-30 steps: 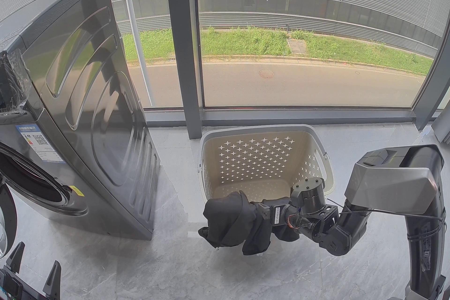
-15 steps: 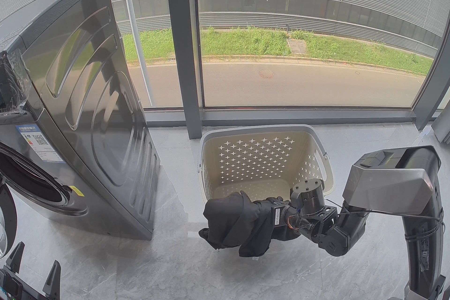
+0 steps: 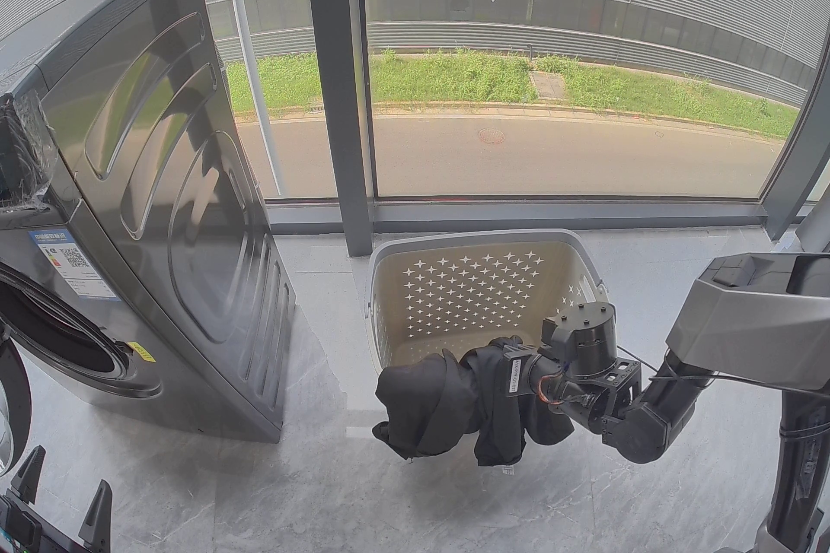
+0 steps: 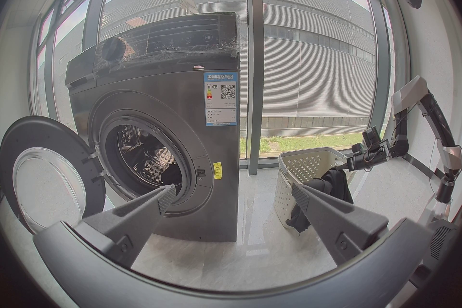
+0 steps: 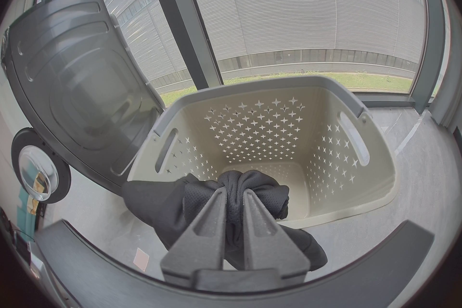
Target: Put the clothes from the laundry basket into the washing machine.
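Note:
A black garment (image 3: pixel 441 403) hangs bunched over the front rim of the cream laundry basket (image 3: pixel 480 237), partly draped outside it toward the floor. My right gripper (image 3: pixel 508 378) is shut on the garment's upper folds; in the right wrist view its fingers (image 5: pixel 234 196) pinch the cloth (image 5: pixel 159 200) above the basket (image 5: pixel 269 85), whose floor is bare. The dark washing machine (image 3: pixel 173 192) stands to the left with its round door (image 4: pixel 48 174) swung open and the drum (image 4: pixel 144 160) exposed. My left gripper (image 3: pixel 71 470) is open low at the left, holding nothing.
A window wall with a dark pillar (image 3: pixel 337 62) rises right behind the basket. Pale marble floor (image 3: pixel 328 486) lies between the washing machine and the basket. The machine's open door sits at the far left edge (image 3: pixel 10 408).
My right gripper has lifted the black garment a little and drawn it to the right, over the basket's front rim. The left gripper has kept still.

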